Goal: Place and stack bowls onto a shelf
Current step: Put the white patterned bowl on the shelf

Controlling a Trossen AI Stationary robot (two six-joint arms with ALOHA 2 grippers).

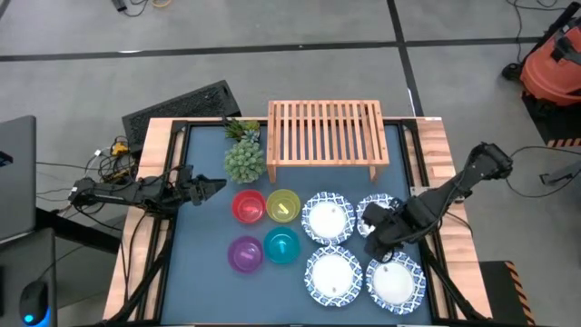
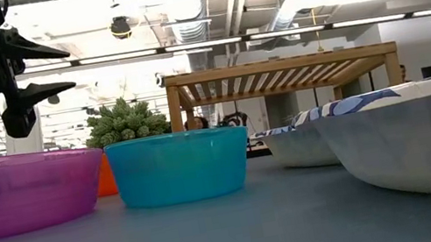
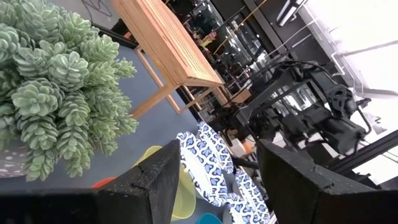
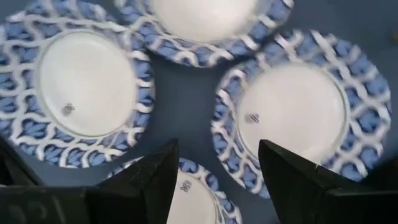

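Note:
Four white bowls with blue patterned rims sit on the table at the right: (image 1: 329, 218), (image 1: 379, 205), (image 1: 333, 275), (image 1: 395, 282). The red (image 1: 248, 207), yellow (image 1: 283, 206), purple (image 1: 245, 253) and teal (image 1: 281, 245) bowls sit to their left. The wooden shelf (image 1: 327, 132) stands at the far edge with nothing on it. My right gripper (image 1: 375, 236) is open above the gap between the white bowls (image 4: 214, 186), its fingers over the near bowl's rim (image 4: 186, 190). My left gripper (image 1: 216, 186) is open and empty, in the air left of the red bowl (image 2: 34, 73).
A green spiky plant (image 1: 243, 156) stands by the shelf's left leg, just beyond my left gripper (image 3: 56, 93). A black floor mat (image 1: 182, 104) lies off the table's far left corner. A wooden frame (image 1: 436, 150) borders the blue table top.

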